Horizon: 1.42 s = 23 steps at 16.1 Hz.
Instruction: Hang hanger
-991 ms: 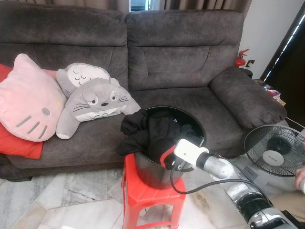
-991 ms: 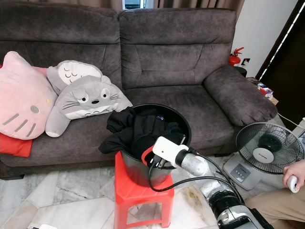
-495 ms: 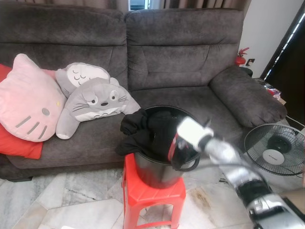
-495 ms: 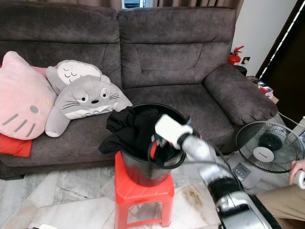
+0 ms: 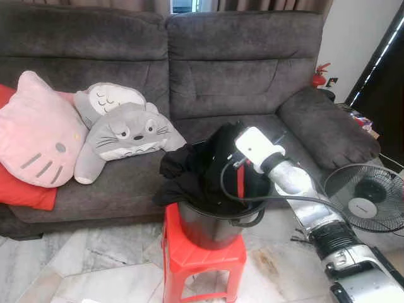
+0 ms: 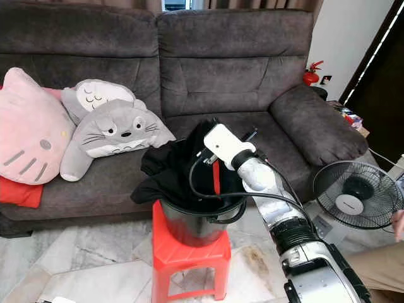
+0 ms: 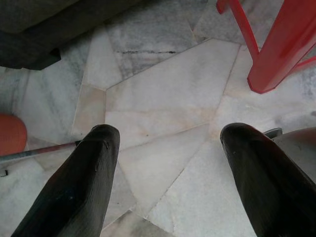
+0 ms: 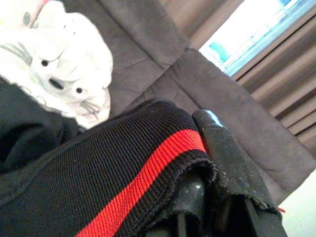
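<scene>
A black bucket point(image 5: 214, 230) stuffed with black clothes point(image 5: 186, 173) stands on a red plastic stool point(image 5: 202, 259) in front of the sofa. My right gripper point(image 5: 230, 140) is raised over the bucket, shut on a black knitted garment with a red stripe point(image 8: 123, 168), and a fold of it hangs down from the fingers point(image 8: 222, 153). The red stripe point(image 6: 216, 178) dangles into the bucket. My left gripper point(image 7: 170, 138) hangs idle and open over the marble floor beside the stool's leg point(image 7: 276, 49).
A dark grey sofa point(image 5: 252, 82) stands behind the stool, with a grey plush toy point(image 5: 126, 136) and a pink cushion point(image 5: 38, 132) on its left seat. A floor fan point(image 5: 366, 205) stands at the right. A person's hand point(image 6: 399, 222) is at the right edge.
My right gripper has risen from the bucket's front rim to above the bucket, lifting the black garment with the red stripe up with it.
</scene>
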Available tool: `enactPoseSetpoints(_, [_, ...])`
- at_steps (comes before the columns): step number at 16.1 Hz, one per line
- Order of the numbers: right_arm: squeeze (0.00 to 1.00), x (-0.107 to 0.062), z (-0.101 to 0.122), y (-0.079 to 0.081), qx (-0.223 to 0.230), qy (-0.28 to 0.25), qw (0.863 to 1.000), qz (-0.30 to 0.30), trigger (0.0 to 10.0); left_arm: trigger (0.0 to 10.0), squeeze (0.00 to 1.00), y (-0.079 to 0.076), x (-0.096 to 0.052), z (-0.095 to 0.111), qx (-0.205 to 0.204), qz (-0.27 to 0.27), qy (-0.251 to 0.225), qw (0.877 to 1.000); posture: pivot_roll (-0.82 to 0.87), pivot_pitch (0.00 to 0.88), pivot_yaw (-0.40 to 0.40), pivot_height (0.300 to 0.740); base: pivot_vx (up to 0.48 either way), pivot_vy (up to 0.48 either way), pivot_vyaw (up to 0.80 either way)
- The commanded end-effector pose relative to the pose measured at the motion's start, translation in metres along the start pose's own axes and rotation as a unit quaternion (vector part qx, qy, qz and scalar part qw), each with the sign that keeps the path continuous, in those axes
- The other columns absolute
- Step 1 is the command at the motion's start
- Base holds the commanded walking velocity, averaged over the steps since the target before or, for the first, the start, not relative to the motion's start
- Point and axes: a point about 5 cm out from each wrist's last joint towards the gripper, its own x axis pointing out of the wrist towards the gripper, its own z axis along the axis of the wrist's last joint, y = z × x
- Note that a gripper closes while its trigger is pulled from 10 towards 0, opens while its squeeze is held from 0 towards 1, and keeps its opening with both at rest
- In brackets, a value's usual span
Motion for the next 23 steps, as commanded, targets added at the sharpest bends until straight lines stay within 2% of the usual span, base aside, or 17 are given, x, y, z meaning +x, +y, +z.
enactPoseSetpoints(1, [0.00,0.007,0.022,-0.017,-0.002,-0.037,0.999,-0.032,10.0,10.0,0.00,-0.002,-0.001,-0.004,0.006,-0.004,0.010,1.000,0.01,0.000,-0.082,0.740,0.000,0.000,0.00])
enactPoseSetpoints(4, [0.00,0.016,0.050,-0.035,-0.015,-0.086,0.994,-0.066,10.0,10.0,0.00,-0.002,-0.001,-0.004,0.006,-0.003,0.010,1.000,0.01,0.000,-0.084,0.740,0.000,0.000,0.00])
enactPoseSetpoints(7, [0.00,0.028,0.091,-0.058,-0.041,-0.147,0.983,-0.101,10.0,10.0,0.00,-0.001,-0.001,-0.003,0.004,-0.001,0.011,1.000,0.01,0.000,-0.076,0.740,0.000,0.000,0.00])
enactPoseSetpoints(9, [0.00,0.030,0.104,-0.067,-0.045,-0.164,0.979,-0.116,10.0,10.0,0.00,-0.001,-0.001,-0.003,0.003,0.000,0.011,1.000,0.00,0.000,-0.074,0.740,0.000,0.000,0.00])
enactPoseSetpoints(10, [0.00,0.030,0.131,-0.082,-0.060,-0.212,0.965,-0.142,10.0,10.0,0.00,-0.001,0.000,-0.003,0.002,0.001,0.012,1.000,-0.01,0.000,-0.068,0.740,0.000,0.000,0.00])
enactPoseSetpoints(11, [0.00,0.026,0.161,-0.098,-0.060,-0.270,0.945,-0.173,10.0,10.0,0.00,-0.001,0.000,-0.003,0.003,0.001,0.012,1.000,-0.01,0.000,-0.066,0.740,0.000,0.000,0.00])
enactPoseSetpoints(12, [0.00,0.018,0.189,-0.107,-0.035,-0.332,0.924,-0.185,10.0,10.0,0.00,-0.001,0.000,-0.003,0.003,0.001,0.012,1.000,-0.01,0.000,-0.065,0.740,0.000,0.000,0.00])
enactPoseSetpoints(13, [0.00,0.011,0.209,-0.109,-0.008,-0.380,0.908,-0.177,10.0,10.0,0.00,0.000,0.000,-0.002,0.003,0.001,0.012,1.000,-0.02,0.000,-0.063,0.740,0.000,0.000,0.00])
enactPoseSetpoints(14, [0.00,0.008,0.217,-0.107,0.016,-0.403,0.901,-0.160,10.0,10.0,0.00,0.000,0.000,-0.002,0.004,0.001,0.012,1.000,-0.02,0.000,-0.062,0.740,0.000,0.000,0.00])
enactPoseSetpoints(16, [0.00,-0.005,0.238,-0.083,0.101,-0.472,0.875,-0.045,10.0,10.0,0.00,0.000,0.000,-0.002,0.004,0.001,0.013,1.000,-0.02,0.000,-0.062,0.740,0.000,0.000,0.00])
enactPoseSetpoints(17, [0.00,-0.003,0.234,-0.073,0.144,-0.465,0.873,-0.010,10.0,10.0,0.00,0.000,0.000,-0.002,0.004,0.001,0.013,1.000,-0.02,0.000,-0.064,0.740,0.000,0.000,0.00])
enactPoseSetpoints(18, [0.00,0.001,0.222,-0.056,0.145,-0.437,0.888,0.020,10.0,10.0,0.00,0.000,0.000,-0.002,0.004,0.001,0.013,1.000,-0.02,0.000,-0.067,0.740,0.000,0.000,0.00])
enactPoseSetpoints(20, [0.00,0.013,0.166,-0.004,0.127,-0.288,0.946,0.075,10.0,10.0,0.00,-0.001,0.000,-0.003,0.003,0.002,0.014,1.000,-0.01,0.000,-0.069,0.740,0.000,0.000,0.00])
enactPoseSetpoints(21, [0.00,0.006,0.134,0.022,0.158,-0.228,0.954,0.113,10.0,10.0,0.00,-0.001,0.000,-0.003,0.002,0.001,0.015,1.000,-0.02,0.000,-0.067,0.740,0.000,0.000,0.00])
enactPoseSetpoints(23, [0.00,-0.008,0.114,0.046,0.170,-0.186,0.952,0.171,10.0,10.0,0.00,-0.001,0.000,-0.004,0.004,-0.002,0.016,1.000,-0.02,0.000,-0.065,0.740,0.000,0.000,0.00])
